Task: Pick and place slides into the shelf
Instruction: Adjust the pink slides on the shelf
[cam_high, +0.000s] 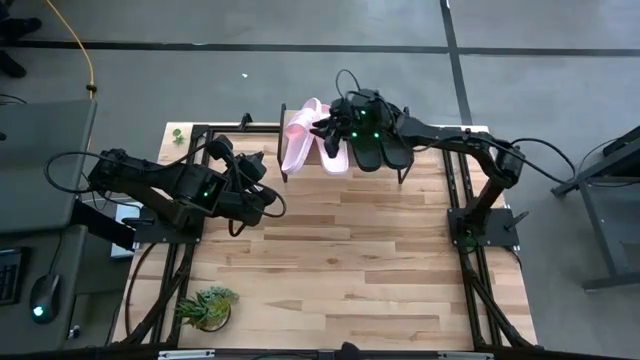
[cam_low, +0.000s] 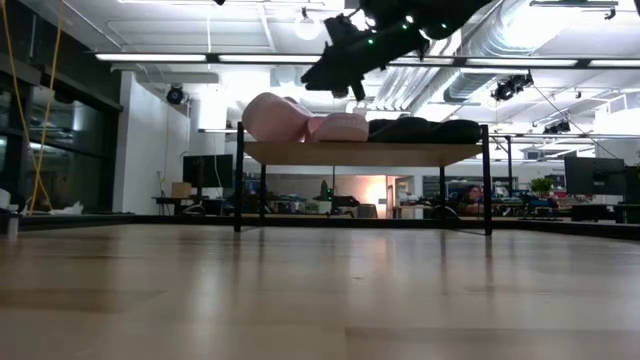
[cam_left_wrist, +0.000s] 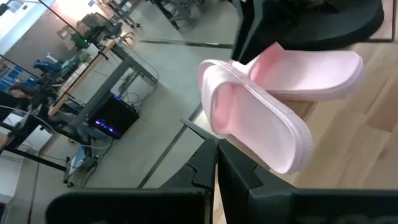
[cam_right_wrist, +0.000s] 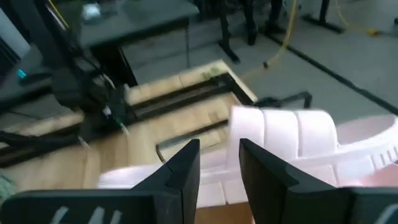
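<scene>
Bare wood tabletop (cam_low: 320, 290) fills the foreground of the low view; beyond it stands the shelf (cam_low: 362, 153), a light wood top on thin black legs, at the far edge of the table.

Contents of the shelf: four slides. Two black slides (cam_high: 380, 148) lie side by side at its right end. One pink slide (cam_high: 335, 155) lies just beside them, toward the middle. A second pink slide (cam_high: 297, 140) sits at the left end, tilted on its side with its sole turned outward and partly overhanging the shelf edge. In the low view the pink pair (cam_low: 300, 118) shows to the left and the dark pair (cam_low: 420, 129) to the right, all resting on the shelf top.

Right gripper (cam_high: 325, 128) hovers above the shelf over the pink slides, clear of them in the low view. Its fingers (cam_right_wrist: 180, 171) stand apart with a narrow gap and nothing between them.

Left gripper (cam_high: 268, 205) is over the tabletop, left of centre, close to the shelf's left end and aimed toward the tilted pink slide. Its fingers (cam_left_wrist: 236, 180) are fully closed.

A small green plant (cam_high: 205, 305) stands at the table's near left corner.
</scene>
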